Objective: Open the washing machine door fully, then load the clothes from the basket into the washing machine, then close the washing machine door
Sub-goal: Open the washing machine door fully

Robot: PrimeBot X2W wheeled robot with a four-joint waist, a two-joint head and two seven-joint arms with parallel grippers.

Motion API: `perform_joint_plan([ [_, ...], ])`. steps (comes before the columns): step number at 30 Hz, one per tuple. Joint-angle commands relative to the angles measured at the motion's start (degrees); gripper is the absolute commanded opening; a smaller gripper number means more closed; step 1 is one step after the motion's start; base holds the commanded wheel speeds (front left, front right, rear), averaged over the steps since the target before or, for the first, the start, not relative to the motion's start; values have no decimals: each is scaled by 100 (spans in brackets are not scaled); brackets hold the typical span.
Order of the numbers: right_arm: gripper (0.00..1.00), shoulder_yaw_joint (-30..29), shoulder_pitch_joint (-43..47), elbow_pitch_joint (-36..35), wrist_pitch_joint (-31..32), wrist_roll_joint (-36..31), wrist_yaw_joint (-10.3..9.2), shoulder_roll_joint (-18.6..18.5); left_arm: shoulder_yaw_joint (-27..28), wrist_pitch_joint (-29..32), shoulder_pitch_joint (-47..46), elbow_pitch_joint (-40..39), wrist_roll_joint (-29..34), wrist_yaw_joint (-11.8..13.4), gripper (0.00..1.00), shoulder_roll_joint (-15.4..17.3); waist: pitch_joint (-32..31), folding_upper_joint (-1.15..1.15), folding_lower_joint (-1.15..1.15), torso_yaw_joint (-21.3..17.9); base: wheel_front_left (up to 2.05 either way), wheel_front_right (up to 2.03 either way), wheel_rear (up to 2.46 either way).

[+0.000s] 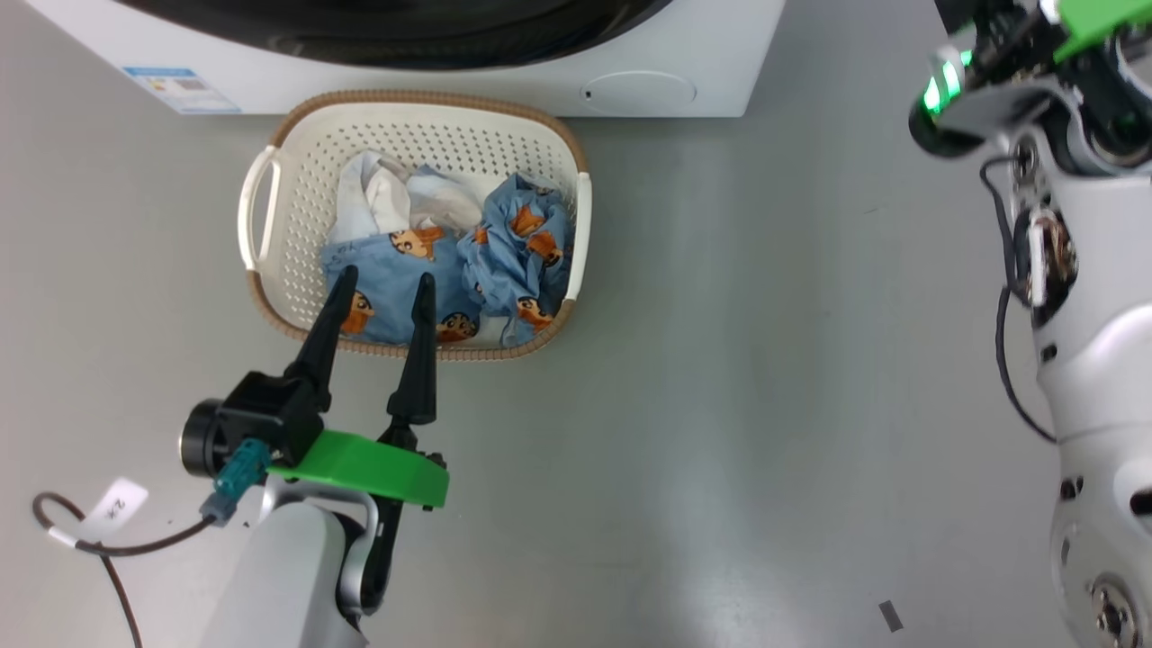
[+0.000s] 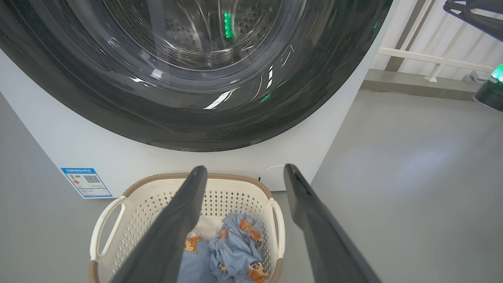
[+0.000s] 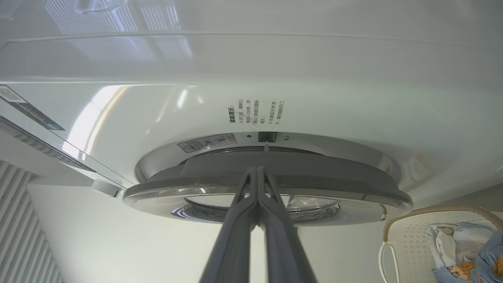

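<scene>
The washing machine (image 1: 684, 54) stands at the top, and its door (image 1: 405, 36) shows as a glossy black rim. Seen edge-on, the door (image 3: 334, 192) sits slightly off the white front with a narrow gap behind it. My right gripper (image 3: 257, 169) is shut, its tips at the door's edge beside that gap. The basket (image 1: 423, 97) sits on the floor below the door, holding the clothes (image 1: 513, 243), blue printed pieces and white cloth (image 1: 387, 193). My left gripper (image 1: 385, 274) is open and holds nothing. Its fingers hover over the basket's near rim.
A blue energy sticker (image 1: 180, 88) and a round hatch (image 1: 637, 92) mark the machine's lower front. My right arm (image 1: 1080, 360) rises along the right side. A tagged cable (image 1: 117, 504) lies at lower left. White railing (image 2: 424, 59) stands to the machine's right.
</scene>
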Motion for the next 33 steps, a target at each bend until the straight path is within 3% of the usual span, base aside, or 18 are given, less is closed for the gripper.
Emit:
perform_joint_plan([
  [1, 0, 102, -232, -58, 88, 65, -6, 111, 134, -54, -124, -178, -36, 38, 100, 114, 72, 0, -1, 68, 0, 0, 0],
  [20, 0, 511, -2346, 1522, 337, -134, -6, 206, -145, -54, -332, -305, -206, 104, 100, 114, 397, 0, -1, 390, 0, 0, 0],
  [33, 0, 738, -3080, 2427, 337, -401, -6, 257, -273, -54, -418, -373, -305, 188, 100, 114, 558, 0, -1, 548, 0, 0, 0],
])
